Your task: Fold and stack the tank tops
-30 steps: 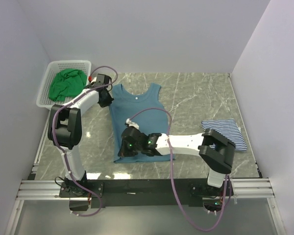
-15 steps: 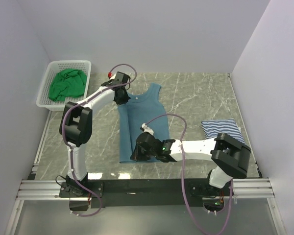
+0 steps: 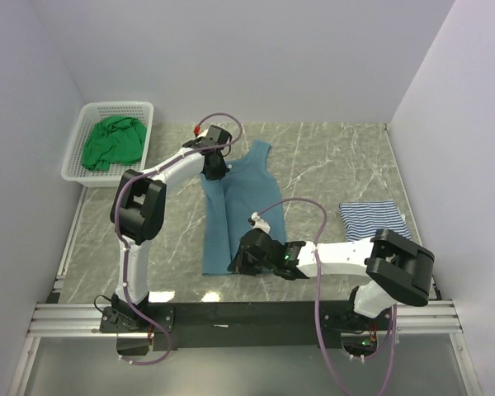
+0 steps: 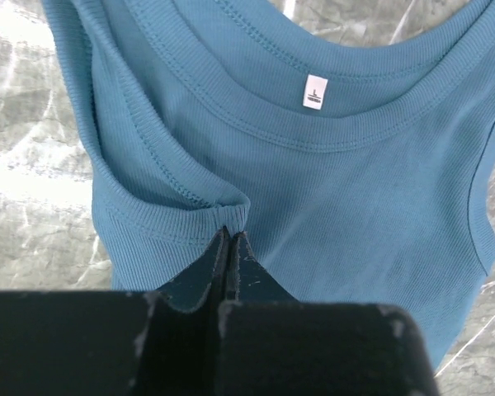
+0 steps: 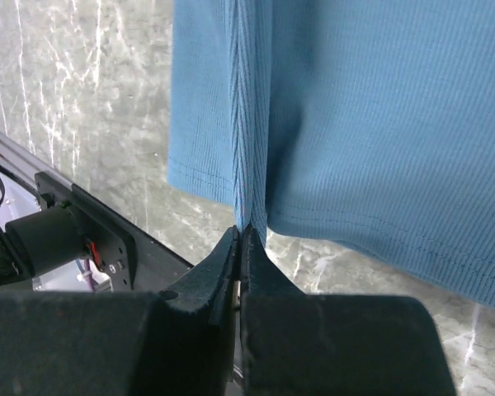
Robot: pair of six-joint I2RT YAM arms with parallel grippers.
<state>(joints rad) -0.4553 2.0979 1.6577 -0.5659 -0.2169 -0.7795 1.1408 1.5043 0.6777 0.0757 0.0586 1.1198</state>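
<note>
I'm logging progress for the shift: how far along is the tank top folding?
Done, it seems: the striped top lies folded at the right. In hand: the left gripper and right gripper pinch one edge of the teal top, its left side doubled over. Left: the green top in the basket, then stacking.

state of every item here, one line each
teal top: on table, side edge pinched at underarm and hem
striped top: folded, on table
green top: crumpled in basket
left gripper: shut on teal top
right gripper: shut on teal top
</note>
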